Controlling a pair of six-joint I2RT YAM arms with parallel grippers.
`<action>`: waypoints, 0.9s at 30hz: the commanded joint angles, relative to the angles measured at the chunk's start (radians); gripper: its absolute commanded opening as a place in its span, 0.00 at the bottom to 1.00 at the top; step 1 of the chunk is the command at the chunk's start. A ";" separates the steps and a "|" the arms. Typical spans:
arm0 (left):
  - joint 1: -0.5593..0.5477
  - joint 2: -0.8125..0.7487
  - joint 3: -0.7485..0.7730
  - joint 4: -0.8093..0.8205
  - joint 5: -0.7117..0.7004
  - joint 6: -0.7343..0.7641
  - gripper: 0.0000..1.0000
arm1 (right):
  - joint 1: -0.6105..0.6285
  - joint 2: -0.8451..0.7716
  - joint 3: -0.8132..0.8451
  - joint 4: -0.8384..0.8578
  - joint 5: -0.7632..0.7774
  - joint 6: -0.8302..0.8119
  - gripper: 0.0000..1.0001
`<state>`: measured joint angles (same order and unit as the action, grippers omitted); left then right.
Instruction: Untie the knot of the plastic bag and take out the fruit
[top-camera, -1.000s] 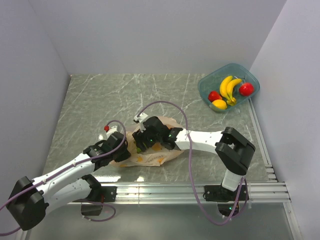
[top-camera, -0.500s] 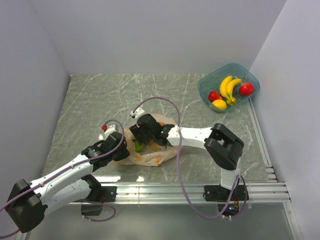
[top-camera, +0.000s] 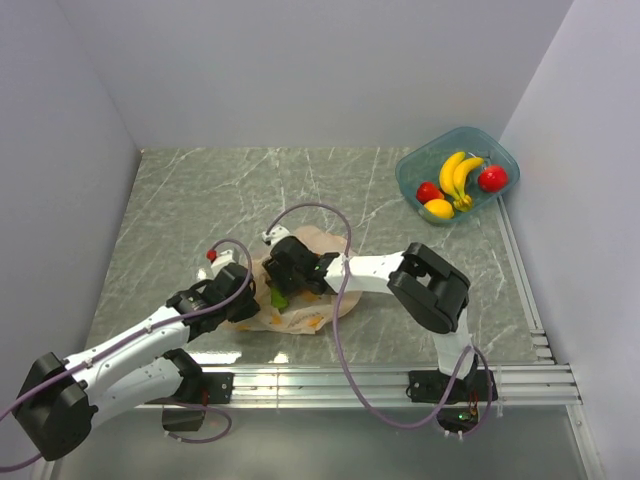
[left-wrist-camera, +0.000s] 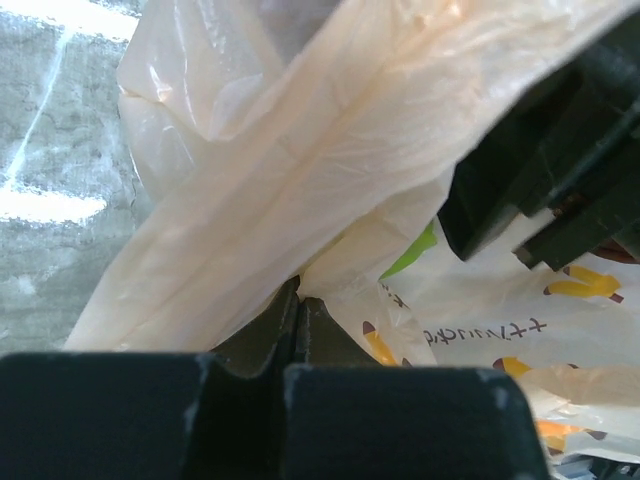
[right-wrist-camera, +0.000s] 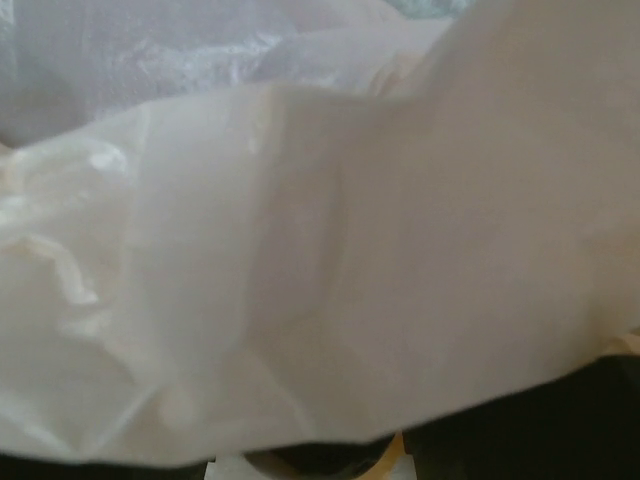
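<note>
The pale orange plastic bag (top-camera: 318, 305) lies crumpled at the table's near middle. Something green (top-camera: 277, 297) shows through its left part, and also in the left wrist view (left-wrist-camera: 415, 254). My left gripper (top-camera: 247, 297) is at the bag's left end, shut on a stretched fold of the bag's plastic (left-wrist-camera: 330, 200), pinched at the fingertips (left-wrist-camera: 297, 302). My right gripper (top-camera: 282, 275) presses into the bag's top left, close to the left gripper. Its black body shows in the left wrist view (left-wrist-camera: 560, 170). Pale plastic (right-wrist-camera: 320, 250) fills the right wrist view and hides its fingers. I cannot make out the knot.
A teal clear tub (top-camera: 502, 152) stands at the back right, holding bananas (top-camera: 456, 175), two red fruits and a yellow lemon (top-camera: 438, 208). White walls close the table on the left, back and right. A metal rail runs along the near edge.
My right gripper has pressed down into the bag, and its elbow has swung left. The left gripper has stayed at the bag's left end.
</note>
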<state>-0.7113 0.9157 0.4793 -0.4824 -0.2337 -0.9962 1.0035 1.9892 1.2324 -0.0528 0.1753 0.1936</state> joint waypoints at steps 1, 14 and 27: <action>-0.005 0.008 0.038 0.024 -0.006 0.022 0.00 | -0.003 -0.068 -0.054 0.008 0.021 0.007 0.38; -0.005 0.025 0.079 0.014 -0.030 0.051 0.01 | -0.003 -0.501 -0.217 0.036 -0.166 -0.060 0.08; -0.005 0.020 0.081 0.053 0.028 0.114 0.00 | -0.319 -0.796 -0.186 0.034 0.039 -0.033 0.06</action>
<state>-0.7128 0.9489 0.5282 -0.4694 -0.2287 -0.9195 0.8433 1.2102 1.0134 -0.0292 0.0944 0.1337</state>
